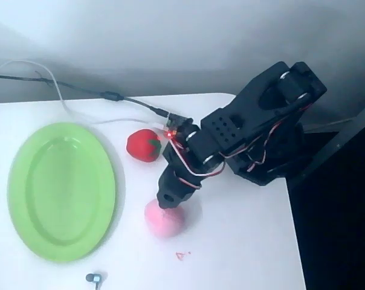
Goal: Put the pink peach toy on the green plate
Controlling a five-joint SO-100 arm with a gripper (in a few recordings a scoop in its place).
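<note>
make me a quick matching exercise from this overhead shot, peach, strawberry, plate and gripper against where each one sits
Things:
1. peach
2. strawberry
3. plate
4. gripper

Places:
A. left side of the table
B. right over the peach
C. near the table's back edge, beside the arm
D. in front of the strawberry, right of the plate

Pairs: 1-D, 2-C, 3-A, 4-B

Looks like a hobby or lab test bench: bare white table [243,254] against a plain grey wall [170,36], loose cables [80,90] trailing behind the pincer [169,202], plush toys and a plastic plate [61,192] laid around it.
</note>
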